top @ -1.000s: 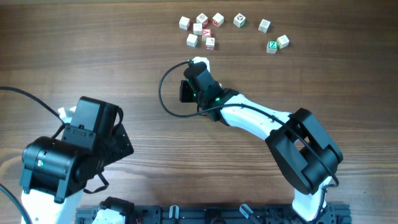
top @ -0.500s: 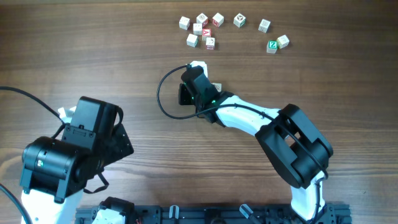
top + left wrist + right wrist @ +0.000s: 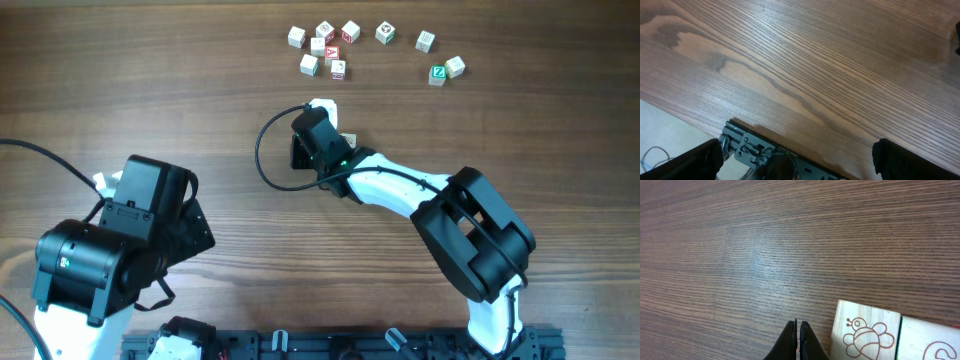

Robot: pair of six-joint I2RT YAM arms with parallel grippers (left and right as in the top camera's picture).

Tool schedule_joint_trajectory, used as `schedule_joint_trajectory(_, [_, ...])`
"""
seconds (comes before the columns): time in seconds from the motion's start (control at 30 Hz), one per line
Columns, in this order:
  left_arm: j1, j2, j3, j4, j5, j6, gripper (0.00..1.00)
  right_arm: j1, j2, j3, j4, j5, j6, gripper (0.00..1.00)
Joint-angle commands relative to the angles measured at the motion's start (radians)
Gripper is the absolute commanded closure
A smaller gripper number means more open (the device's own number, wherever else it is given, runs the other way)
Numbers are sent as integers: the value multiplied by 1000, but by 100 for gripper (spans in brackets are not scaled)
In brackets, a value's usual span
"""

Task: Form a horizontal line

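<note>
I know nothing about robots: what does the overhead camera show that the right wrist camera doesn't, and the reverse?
Only overhead: the left arm, the right arm and the loose cubes scattered at the top of the picture. Only right wrist: the bee cube with its drawing, the red-marked cube right against it, and the right pincer, tips pressed shut, beside them. Both: the wooden table.

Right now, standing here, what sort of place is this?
Probably a robotics lab test bench. Two black-and-white jointed robot arms rise from a black metal rail at the edge of a brown wood-grain table. Small pale wooden letter cubes are scattered on it, seemingly as practice objects.
</note>
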Motion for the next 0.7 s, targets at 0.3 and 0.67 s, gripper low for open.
schedule_joint_trajectory(0.3, [5,3,-3,-1,-16,-17,0,4,18,13,-14,32,-10,95])
schedule_joint_trajectory(0.67, [5,3,-3,-1,-16,-18,0,4,18,13,-25,47,-11,95])
